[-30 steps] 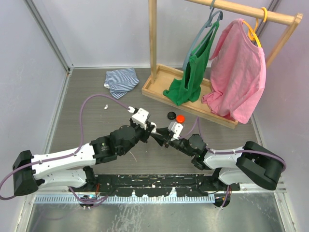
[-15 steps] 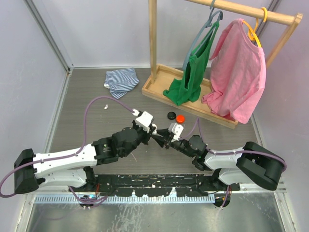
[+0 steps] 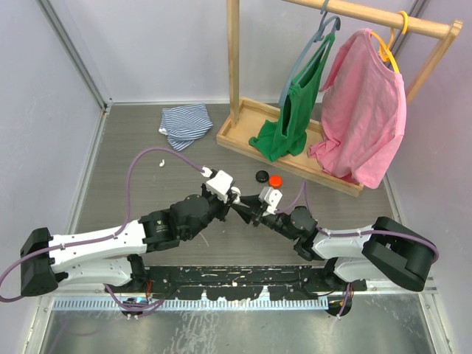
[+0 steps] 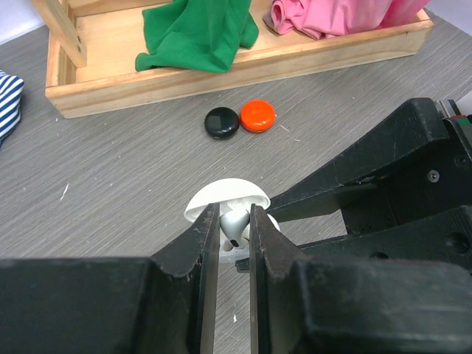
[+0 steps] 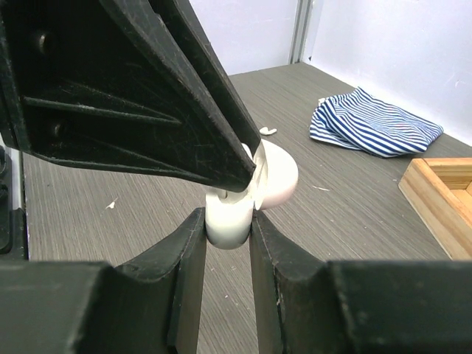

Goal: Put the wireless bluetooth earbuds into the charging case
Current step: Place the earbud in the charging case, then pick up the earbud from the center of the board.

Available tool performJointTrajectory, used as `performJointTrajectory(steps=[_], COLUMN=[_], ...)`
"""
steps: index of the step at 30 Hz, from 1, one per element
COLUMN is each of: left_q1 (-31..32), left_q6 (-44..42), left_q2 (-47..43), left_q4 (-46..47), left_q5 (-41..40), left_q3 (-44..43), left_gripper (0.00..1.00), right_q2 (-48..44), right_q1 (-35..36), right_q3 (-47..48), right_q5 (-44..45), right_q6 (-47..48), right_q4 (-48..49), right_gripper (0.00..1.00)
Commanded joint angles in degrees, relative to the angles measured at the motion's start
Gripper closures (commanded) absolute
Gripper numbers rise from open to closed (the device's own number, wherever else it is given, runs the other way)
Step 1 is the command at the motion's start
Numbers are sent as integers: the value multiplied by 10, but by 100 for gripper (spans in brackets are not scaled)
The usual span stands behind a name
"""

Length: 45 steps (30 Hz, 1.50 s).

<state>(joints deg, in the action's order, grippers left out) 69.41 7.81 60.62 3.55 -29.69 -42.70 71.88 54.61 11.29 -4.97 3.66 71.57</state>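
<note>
White bean-sized plastic earbud (image 4: pixel 234 227) pinched in left gripper (image 4: pixel 234 212), jaws clamped on it, at mouth of open white round charging case (image 5: pixel 274 177); seated or not, cannot tell. Right gripper (image 5: pixel 226 221) clenched on case base, hinged lid tilted up. 2 grippers meet tip to tip over centre of grey wood-grain table (image 3: pixel 133 147). Beyond: black puck-like case (image 4: pixel 222 122) touching orange puck-like case (image 4: pixel 258 115). Farther: wooden rack tray (image 4: pixel 221 70), green top (image 4: pixel 195 33), pink shirt (image 3: pixel 365 103). Blue-striped cloth (image 3: pixel 184 123) far left.
</note>
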Motion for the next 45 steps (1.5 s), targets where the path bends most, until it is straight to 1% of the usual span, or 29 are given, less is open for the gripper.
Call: performJointTrajectory(steps=[1,3,8,14,16,20,24,27,30,37,40,45], left_q1=[4,4,4,4,4,4,2,-14,-52,-188,-246,-351], left_q6=[-4,-2,5,29,38,61,88,124,175,296,319,322], left_q2=[3,8,5,-17,-26,-41,-48,-46,-45,-31,-13,42], left_q4=[15,18,18,6,-2,-34,-80,-133,-187,-296,-325,-316], left_q5=[8,15,14,-14,-17,-47,-100,-138,-142,-96,-71,-27], left_q3=[-4,-7,-11,-15,-17,-31,-47,-60,-69,-76,-79,-85], left_gripper=[82,80,68,54,50,45,35,27,22,20,20,20], right_q2=[-17,-16,-16,-11,-9,-4,3,8,12,31,35,36], right_q1=[0,0,0,0,0,0,-1,-2,-2,-2,-2,-2], right_q3=[2,2,1,2,2,2,0,0,-5,-8,-8,-9], right_q5=[13,13,15,16,17,21,29,33,43,54,60,68], right_q6=[-4,-4,-4,-4,-4,-2,0,0,2,8,12,15], right_q4=[51,51,52,52,52,52,52,56,57,69,69,66], right_gripper=[99,99,99,99,99,99,99,99,99,99,99,99])
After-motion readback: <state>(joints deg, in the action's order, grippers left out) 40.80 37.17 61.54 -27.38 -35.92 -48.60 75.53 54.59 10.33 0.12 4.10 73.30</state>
